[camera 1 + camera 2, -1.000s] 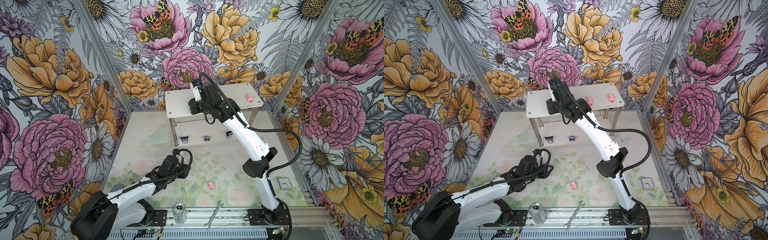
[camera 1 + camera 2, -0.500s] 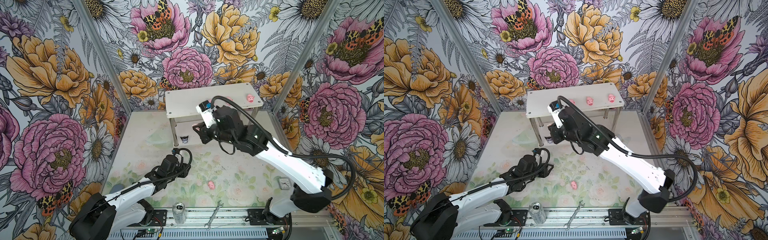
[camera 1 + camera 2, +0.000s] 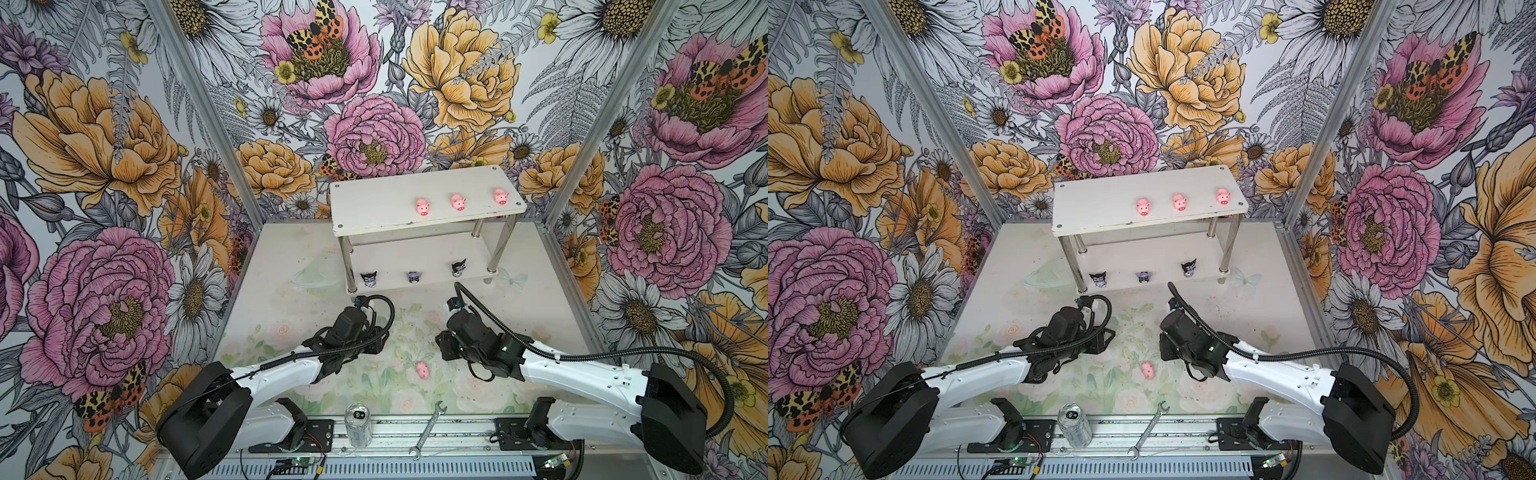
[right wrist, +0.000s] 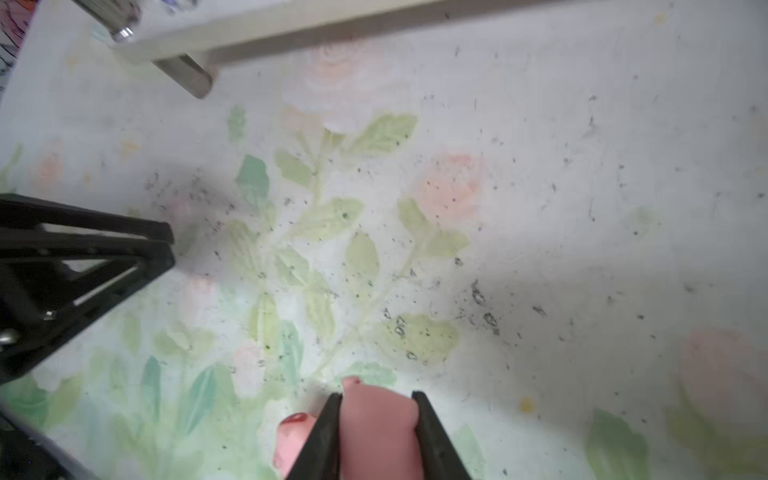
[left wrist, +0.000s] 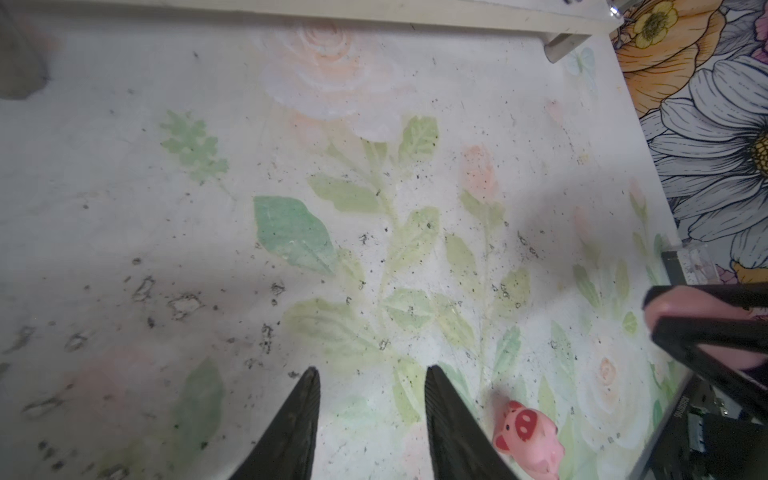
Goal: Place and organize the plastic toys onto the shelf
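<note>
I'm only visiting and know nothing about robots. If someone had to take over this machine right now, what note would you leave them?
Left tool: open and empty, over the table near the loose pig.
Right tool: shut on a pink pig, above the table in front of the shelf.
Shelf: three pigs in a row on the top tier, three dark figurines on the lower tier.
Done: six toys shelved.
Left: shelve the pink pig and the loose pig, probably on the top tier's bare part.
</note>
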Controlling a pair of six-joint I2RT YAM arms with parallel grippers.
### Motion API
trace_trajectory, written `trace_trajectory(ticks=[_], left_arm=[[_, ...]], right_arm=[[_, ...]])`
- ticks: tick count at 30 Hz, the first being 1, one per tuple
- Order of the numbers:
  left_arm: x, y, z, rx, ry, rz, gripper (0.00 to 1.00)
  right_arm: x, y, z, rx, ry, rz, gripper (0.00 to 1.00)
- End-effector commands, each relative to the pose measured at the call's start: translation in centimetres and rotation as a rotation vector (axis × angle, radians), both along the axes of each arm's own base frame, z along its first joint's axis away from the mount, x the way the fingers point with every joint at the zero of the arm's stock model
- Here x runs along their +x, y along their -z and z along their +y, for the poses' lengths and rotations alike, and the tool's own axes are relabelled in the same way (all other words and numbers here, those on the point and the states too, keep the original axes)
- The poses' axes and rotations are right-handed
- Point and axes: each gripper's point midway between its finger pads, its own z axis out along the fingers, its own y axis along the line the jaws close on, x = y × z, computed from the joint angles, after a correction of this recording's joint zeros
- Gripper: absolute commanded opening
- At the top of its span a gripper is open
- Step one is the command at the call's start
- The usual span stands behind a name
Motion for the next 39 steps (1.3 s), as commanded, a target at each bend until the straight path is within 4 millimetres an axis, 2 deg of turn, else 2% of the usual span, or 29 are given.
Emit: trace_trajectory(ticks=[1,7,9,13,16,20,22,23,25,26,31,33,36,39], left_arm=[[0.7,-1.2,-1.4,-0.026,0.001,-0.033,0.44],[0.6,-0.9,-2.6,-0.015,0.021,-0.018,0.44],[0.7,-1.0,-3.0,-0.013,0.026,-0.017,0.44],[0.9,-0.9,-3.8,-0.007,0.040,-0.010,0.44],[0.8,-0.8,-4.5,0.010,0.057,-0.007,0.43],[0.9,-0.9,-5.2,0.030,0.075,-0.012,0.43],[1.1,-1.0,-5.3,0.031,0.073,-0.016,0.43],[1.2,-1.0,-5.4,0.030,0.072,-0.015,0.43],[1.5,-1.2,-5.7,0.028,0.073,-0.019,0.43],[1.6,-1.2,-5.8,0.028,0.074,-0.019,0.43],[1.8,-1.1,-6.6,0.021,0.084,-0.008,0.42],[1.7,-1.1,-6.8,0.021,0.089,-0.005,0.42],[1.7,-0.9,-6.9,0.024,0.089,-0.003,0.42],[1.7,-0.8,-6.9,0.026,0.085,0.002,0.42]], right_arm=[[2.5,-1.7,2.5,0.211,0.058,-0.070,0.35],[2.7,1.0,3.7,0.334,0.043,-0.024,0.44],[3.3,1.6,3.0,0.334,0.074,-0.015,0.48],[3.2,2.8,2.1,0.312,0.101,0.006,0.52],[3.1,2.4,0.5,0.280,0.123,-0.013,0.53],[2.4,0.5,-1.9,0.177,0.110,-0.061,0.52],[1.9,-0.7,-2.6,0.156,0.089,-0.085,0.45],[1.5,-1.1,-2.8,0.156,0.082,-0.089,0.37],[0.8,-1.3,-3.0,0.167,0.064,-0.075,0.08],[0.4,-1.1,-2.8,0.174,0.057,-0.054,0.00],[-1.4,1.6,-1.2,0.144,-0.008,0.072,0.00],[-1.5,2.4,-0.8,0.109,-0.024,0.088,0.00],[-1.8,2.8,0.5,0.087,-0.068,0.093,0.00],[-1.3,2.8,0.9,0.089,-0.066,0.084,0.00]])
